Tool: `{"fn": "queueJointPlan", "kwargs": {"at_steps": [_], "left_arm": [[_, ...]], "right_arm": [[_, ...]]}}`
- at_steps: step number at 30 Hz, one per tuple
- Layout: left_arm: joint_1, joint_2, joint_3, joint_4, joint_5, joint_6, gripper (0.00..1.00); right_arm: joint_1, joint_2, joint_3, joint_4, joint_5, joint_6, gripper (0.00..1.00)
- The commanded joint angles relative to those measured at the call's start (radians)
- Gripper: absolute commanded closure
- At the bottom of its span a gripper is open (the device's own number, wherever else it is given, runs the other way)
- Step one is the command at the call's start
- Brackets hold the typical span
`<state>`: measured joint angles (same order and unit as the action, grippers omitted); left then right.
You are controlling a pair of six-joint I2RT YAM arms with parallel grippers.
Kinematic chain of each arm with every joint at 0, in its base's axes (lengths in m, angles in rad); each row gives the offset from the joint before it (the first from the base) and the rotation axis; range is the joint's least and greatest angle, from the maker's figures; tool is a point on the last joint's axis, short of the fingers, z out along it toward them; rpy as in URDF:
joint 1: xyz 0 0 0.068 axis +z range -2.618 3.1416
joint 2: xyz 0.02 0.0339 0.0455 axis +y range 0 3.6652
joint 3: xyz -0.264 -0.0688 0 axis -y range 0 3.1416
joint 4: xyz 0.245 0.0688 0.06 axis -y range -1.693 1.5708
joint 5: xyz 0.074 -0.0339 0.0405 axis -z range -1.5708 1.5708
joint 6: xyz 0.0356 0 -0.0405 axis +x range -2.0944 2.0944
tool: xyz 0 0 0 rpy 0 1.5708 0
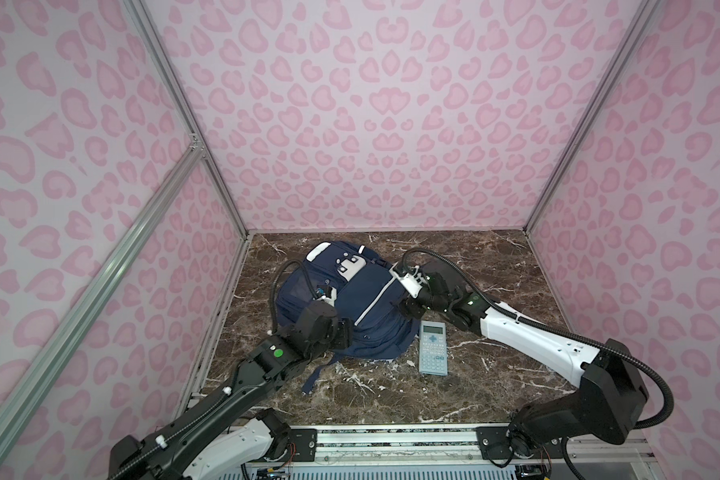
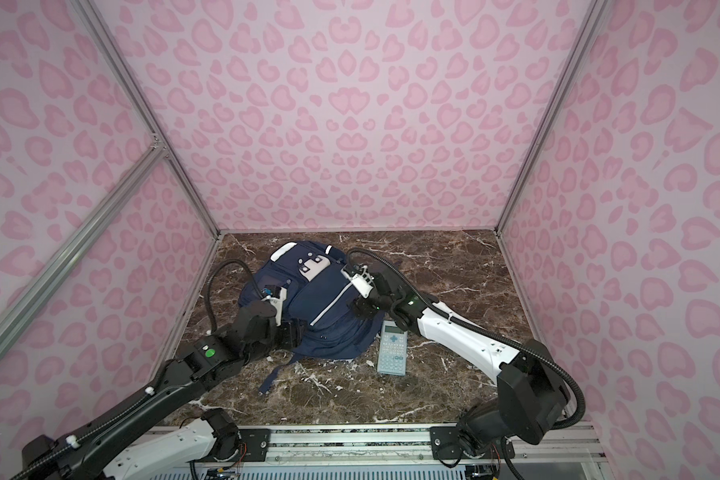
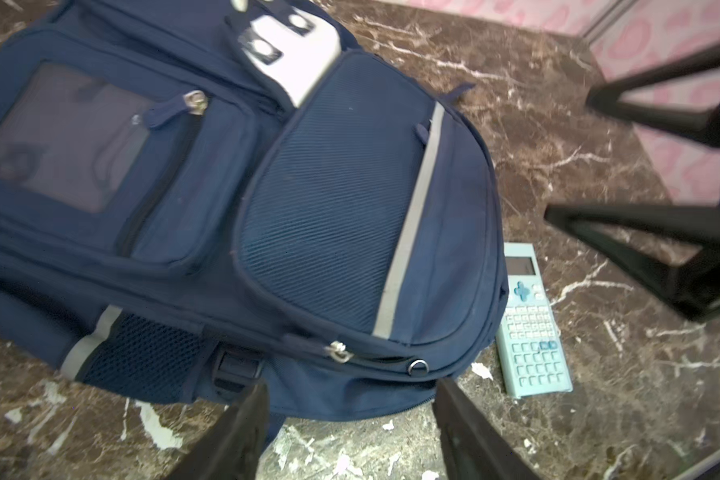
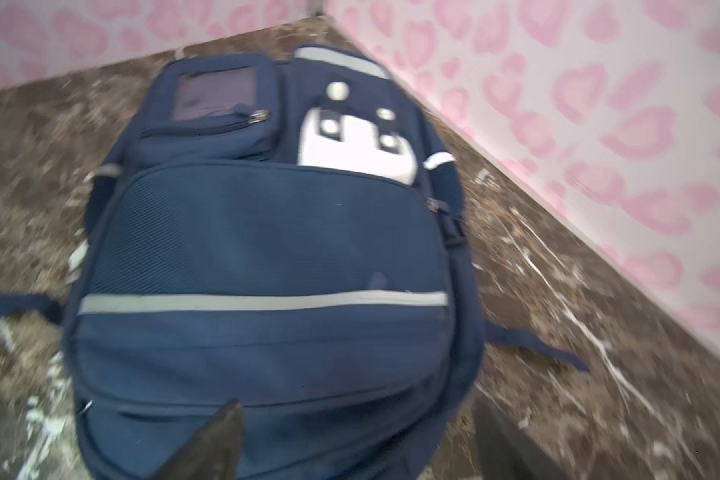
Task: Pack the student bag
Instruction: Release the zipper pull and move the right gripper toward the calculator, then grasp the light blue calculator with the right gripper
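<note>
Student bag (image 1: 366, 299) is lying flat on the counter (image 1: 495, 257), toward its back-left corner, with a blue calculator (image 1: 432, 348) just beside it. Left gripper (image 3: 352, 384) and right gripper (image 4: 356, 403) both hover over it, fingers spread wide, holding nothing.

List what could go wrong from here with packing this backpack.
1. On the backpack, the visible zipper looks shut, and both the left gripper and right gripper are open and empty. Tugging the pull one-handed could drag the soft bag across the marble table.
2. The calculator lies flat against the bag's edge, so a grasp attempt may shove it underneath.
3. A loose strap trails near the left arm and could snag.
</note>
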<state>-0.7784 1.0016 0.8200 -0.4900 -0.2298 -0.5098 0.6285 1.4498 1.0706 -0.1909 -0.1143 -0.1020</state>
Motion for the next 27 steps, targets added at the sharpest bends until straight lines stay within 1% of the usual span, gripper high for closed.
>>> {"fn": "queueJointPlan", "kwargs": {"at_steps": [1, 3, 5, 7, 9, 10, 12, 13, 14, 15, 16, 17, 18, 19, 20, 21, 23, 25, 27], "left_arm": [[-0.083, 0.129, 0.102, -0.026, -0.148, 0.119, 0.24], [-0.129, 0.226, 0.159, -0.025, -0.179, 0.191, 0.23], [-0.153, 0.313, 0.206, -0.028, -0.201, 0.241, 0.23], [-0.172, 0.385, 0.252, -0.041, -0.219, 0.265, 0.23], [-0.174, 0.44, 0.281, -0.042, -0.22, 0.268, 0.22], [-0.173, 0.461, 0.291, -0.045, -0.214, 0.271, 0.22], [-0.174, 0.499, 0.307, -0.042, -0.201, 0.278, 0.22], [-0.174, 0.513, 0.314, -0.04, -0.201, 0.285, 0.22], [-0.173, 0.531, 0.325, -0.044, -0.216, 0.29, 0.22], [-0.17, 0.551, 0.334, -0.046, -0.226, 0.296, 0.27], [-0.167, 0.571, 0.343, -0.05, -0.234, 0.3, 0.33], [-0.161, 0.59, 0.355, -0.055, -0.241, 0.296, 0.45], [-0.158, 0.606, 0.364, -0.056, -0.252, 0.289, 0.6], [-0.155, 0.612, 0.373, -0.059, -0.255, 0.279, 0.78], [-0.15, 0.615, 0.382, -0.062, -0.256, 0.269, 0.95], [-0.149, 0.613, 0.386, -0.061, -0.257, 0.257, 0.97], [-0.144, 0.594, 0.392, -0.061, -0.252, 0.234, 0.97], [-0.131, 0.564, 0.395, -0.061, -0.238, 0.204, 0.97], [-0.102, 0.529, 0.39, -0.06, -0.191, 0.175, 0.97]], "right_arm": [[-0.076, -0.017, -0.017, -0.122, 0.003, 0.325, 0.01], [-0.111, -0.062, -0.085, -0.107, 0.01, 0.379, 0.02], [-0.114, -0.127, -0.162, -0.075, 0.038, 0.4, 0.02], [-0.115, -0.201, -0.243, -0.037, 0.082, 0.443, 0.01], [-0.119, -0.267, -0.312, -0.025, 0.161, 0.525, 0.01], [-0.128, -0.287, -0.327, -0.079, 0.177, 0.566, 0.01], [-0.199, -0.274, -0.346, -0.126, 0.052, 0.558, 0.01], [-0.223, -0.262, -0.335, -0.179, 0.048, 0.558, 0.01], [-0.225, -0.257, -0.337, -0.204, 0.078, 0.566, 0.01], [-0.224, -0.259, -0.355, -0.209, 0.085, 0.574, 0.01], [-0.223, -0.263, -0.371, -0.202, 0.066, 0.587, 0.01], [-0.219, -0.267, -0.394, -0.185, 0.024, 0.609, 0.01], [-0.205, -0.267, -0.417, -0.165, -0.007, 0.64, 0.01], [-0.18, -0.266, -0.431, -0.154, -0.01, 0.678, 0.01], [-0.132, -0.259, -0.44, -0.156, 0.022, 0.715, 0.01], [-0.079, -0.248, -0.436, -0.178, 0.083, 0.748, 0.01], [0.001, -0.212, -0.422, -0.225, 0.178, 0.809, 0.01], [0.036, -0.162, -0.421, -0.217, 0.178, 0.854, 0.01], [0.076, -0.111, -0.426, -0.179, 0.17, 0.886, 0.01]]}}
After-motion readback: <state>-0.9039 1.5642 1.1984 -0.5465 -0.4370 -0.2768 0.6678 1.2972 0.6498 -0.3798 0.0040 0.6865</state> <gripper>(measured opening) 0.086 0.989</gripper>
